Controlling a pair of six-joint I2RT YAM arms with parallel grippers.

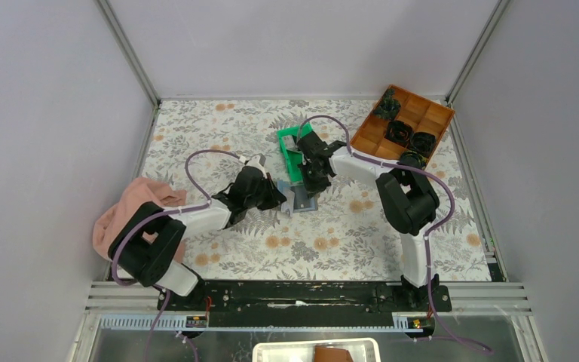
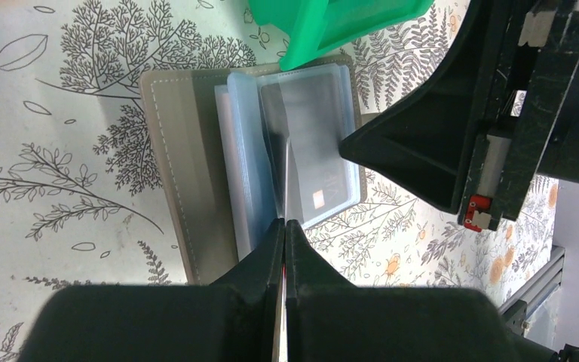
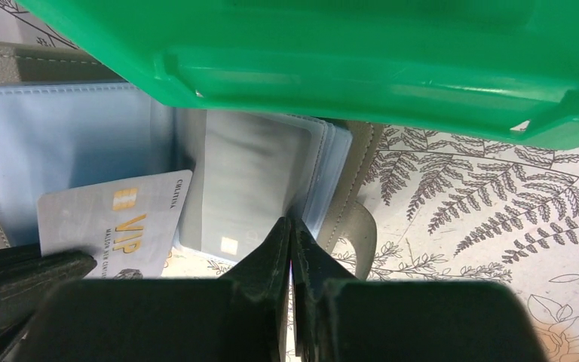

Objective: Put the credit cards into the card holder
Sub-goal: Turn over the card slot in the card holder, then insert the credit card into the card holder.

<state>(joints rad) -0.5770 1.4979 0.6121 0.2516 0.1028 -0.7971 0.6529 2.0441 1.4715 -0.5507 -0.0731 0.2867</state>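
Left hand [image 2: 284,223] is closed tight on a silvery credit card [image 3: 109,222] marked VIP. From its own wrist view the card shows edge-on as a thin line running out of the pinched fingertips. The card hangs over the open card holder [image 2: 177,173], one corner already overlapping the blue inside, and seems to be angled so it can slide under one of the clear sleeves [image 2: 245,151]. The holder lies flat on the floral counter [image 2: 53,151], about midway between the two arms, with its grey cover spread to one side.

A second, darker card [image 3: 245,181] sits inside a sleeve, so by my reading one card is home and this one is in hand.

The right hand [image 3: 292,223] is also closed, its tips at the outer edge of the sleeve stack. It looks to be nipping a leaf to keep the pocket open and the holder steady, though whether plastic is truly between the fingers is hard to tell.

The green bin [image 3: 347,60] stands touching or overlapping the holder's far edge and hides part of that end in the right wrist view. From above, both hands cover only parts of the holder's sides. Which pocket the VIP card is aimed at cannot be made out. A brown tray [image 1: 415,113] lies well apart at the far right, a pink cloth [image 1: 124,215] at the left.
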